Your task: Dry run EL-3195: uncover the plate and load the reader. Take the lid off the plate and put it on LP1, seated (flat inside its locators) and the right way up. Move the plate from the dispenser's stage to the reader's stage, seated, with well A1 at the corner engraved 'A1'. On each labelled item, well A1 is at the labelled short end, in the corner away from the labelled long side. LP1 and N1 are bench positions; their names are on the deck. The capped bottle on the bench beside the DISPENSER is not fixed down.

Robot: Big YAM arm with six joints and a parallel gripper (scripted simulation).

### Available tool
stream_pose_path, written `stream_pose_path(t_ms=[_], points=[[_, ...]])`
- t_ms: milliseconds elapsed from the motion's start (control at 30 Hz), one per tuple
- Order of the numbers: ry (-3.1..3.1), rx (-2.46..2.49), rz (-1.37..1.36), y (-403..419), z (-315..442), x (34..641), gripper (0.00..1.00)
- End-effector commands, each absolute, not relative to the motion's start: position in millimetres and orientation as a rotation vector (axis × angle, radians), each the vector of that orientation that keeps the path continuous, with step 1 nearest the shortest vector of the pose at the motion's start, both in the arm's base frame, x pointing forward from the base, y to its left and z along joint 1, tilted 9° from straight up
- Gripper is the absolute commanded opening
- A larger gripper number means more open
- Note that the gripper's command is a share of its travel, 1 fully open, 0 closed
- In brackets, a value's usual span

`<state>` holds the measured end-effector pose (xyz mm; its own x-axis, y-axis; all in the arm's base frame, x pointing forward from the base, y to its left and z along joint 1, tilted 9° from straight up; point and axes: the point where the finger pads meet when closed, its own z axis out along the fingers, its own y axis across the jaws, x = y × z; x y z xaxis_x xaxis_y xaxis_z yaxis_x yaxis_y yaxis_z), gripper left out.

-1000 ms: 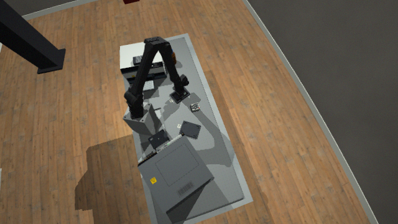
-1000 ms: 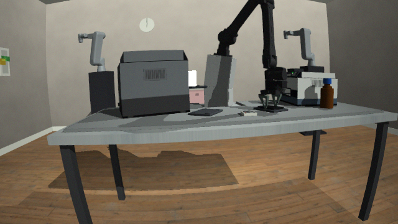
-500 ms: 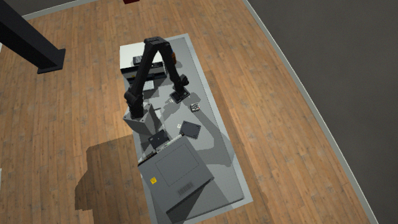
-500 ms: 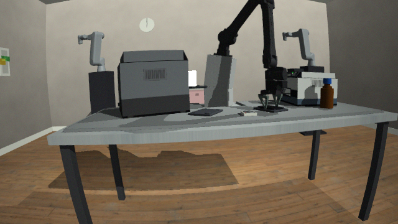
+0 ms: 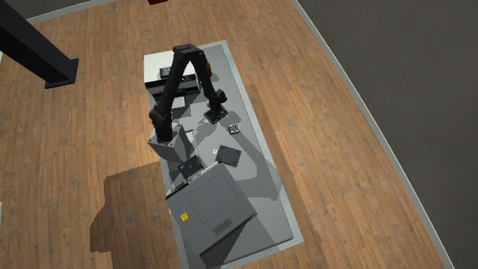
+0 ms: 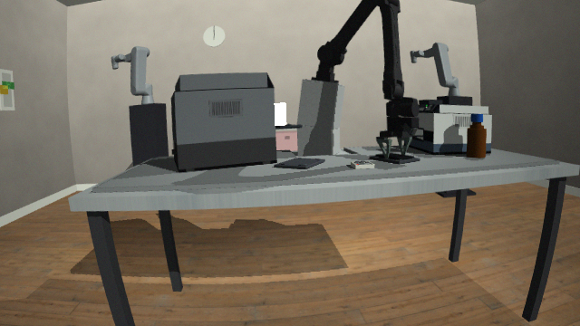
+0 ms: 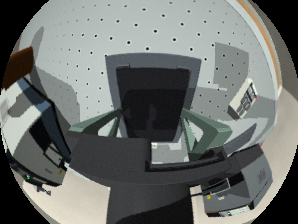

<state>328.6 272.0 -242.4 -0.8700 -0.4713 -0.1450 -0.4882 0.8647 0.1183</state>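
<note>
Pincer [image 5: 216, 112] [image 6: 394, 151] [image 7: 150, 111] is spread wide, nothing gripped; greenish, angular fingers are set at either side of a smooth black rectangular slab, seemingly the lid [image 5: 213, 116] [image 7: 155, 85]. The slab is seen flat inside a matte grey rectangular frame [image 5: 226, 113] [image 6: 413, 158] [image 7: 112, 75]; exact seating can't be told. White plate [image 5: 178, 102], gridded top, is seen uncovered at the dispenser [image 5: 157, 67] [image 6: 446, 129] [image 7: 37, 135], a boxy white unit with dark trim. A1 corner can't be read.

Amber bottle [image 5: 208, 70] [image 6: 476, 141] [image 7: 19, 65], cylindrical, blue-capped, is seen upright beside the dispenser. Grey tabletop [image 5: 246, 101] [image 6: 317, 192] [image 7: 150, 30] is dotted with small holes, pale border. Small pale block [image 5: 234, 128] [image 6: 362, 165] [image 7: 241, 96] is separated from the frame by a modest gap; a dark flat pad [image 5: 228, 155] [image 6: 300, 163] is placed farther along, near the bulky grey reader [image 5: 213, 202] [image 6: 224, 122] [image 7: 237, 187]. More room is left between frame and tabletop's long edge than around the plate, hemmed by the dispenser.
</note>
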Motion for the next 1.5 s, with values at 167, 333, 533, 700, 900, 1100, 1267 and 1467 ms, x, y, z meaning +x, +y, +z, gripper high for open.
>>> stream_pose_path(t_ms=[167, 333, 533, 700, 900, 1100, 1267, 1467], points=[[2.908, -0.772, 0.24, 273.7, -235.1, 337.8, 1.0], [2.918, -0.774, 0.235, 269.8, -230.5, 332.0, 1.0], [2.905, -0.764, 0.247, 279.4, -223.7, 334.1, 1.0], [2.91, -0.769, 0.245, 278.7, -221.3, 331.7, 1.0], [2.924, -0.752, 0.236, 266.4, -227.1, 329.3, 1.0], [2.901, -0.775, 0.242, 272.8, -216.3, 337.4, 1.0], [2.888, -0.784, 0.25, 279.0, -213.4, 336.9, 1.0], [2.921, -0.784, 0.235, 270.0, -213.8, 323.3, 1.0]])
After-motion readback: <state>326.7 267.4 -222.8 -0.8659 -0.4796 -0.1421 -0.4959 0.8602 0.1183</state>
